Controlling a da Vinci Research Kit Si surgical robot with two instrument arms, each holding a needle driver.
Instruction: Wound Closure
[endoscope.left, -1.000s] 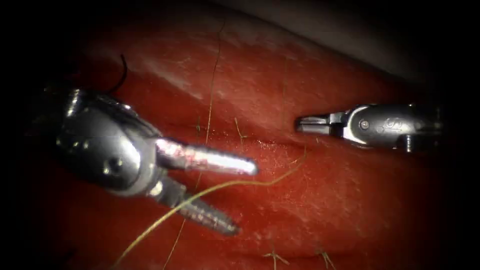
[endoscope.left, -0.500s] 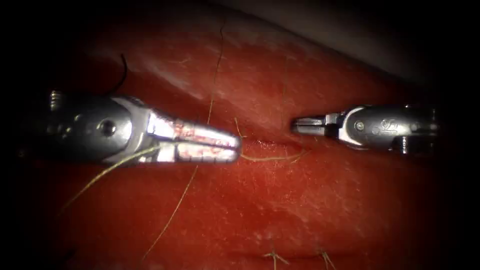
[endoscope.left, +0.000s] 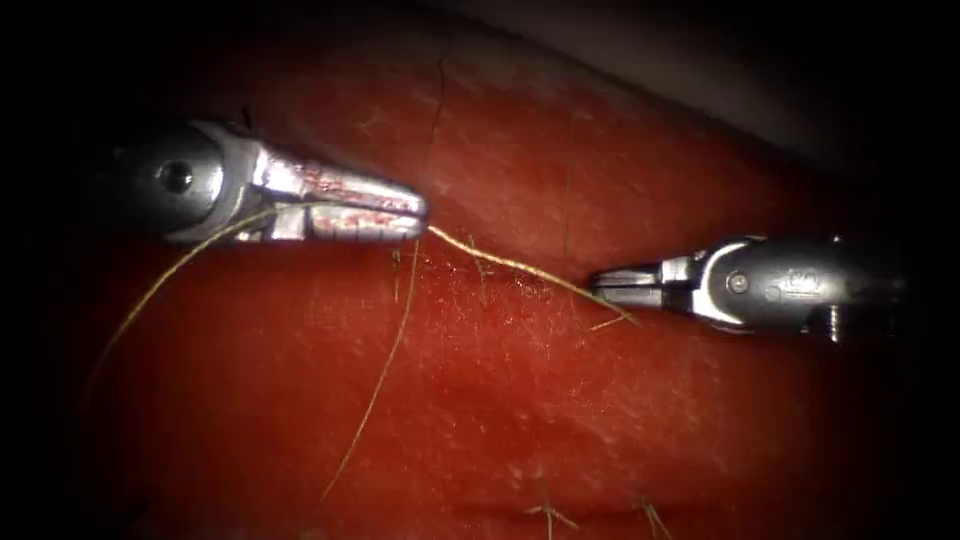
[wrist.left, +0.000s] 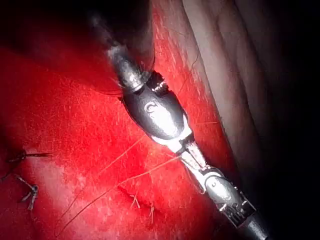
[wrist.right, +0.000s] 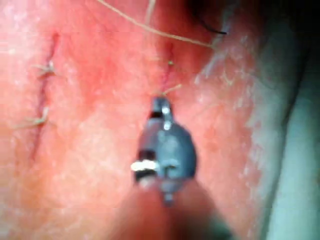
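Yellowish thread (endoscope.left: 510, 265) runs taut from your left hand (endoscope.left: 415, 213) down to the tissue (endoscope.left: 600, 420) beside your right hand (endoscope.left: 600, 285). Left hand is pressed together, pinching the thread at its tip; the slack tail trails out behind it toward the left. Right hand is pressed together and holds nothing I can make out, its tip just beside where the thread enters the cut (wrist.right: 167, 70). Knotted stitches (wrist.right: 45, 70) sit on another cut, well apart.

Left pincer (endoscope.left: 415, 212) closed, right pincer (endoscope.left: 600, 287) closed, well apart.
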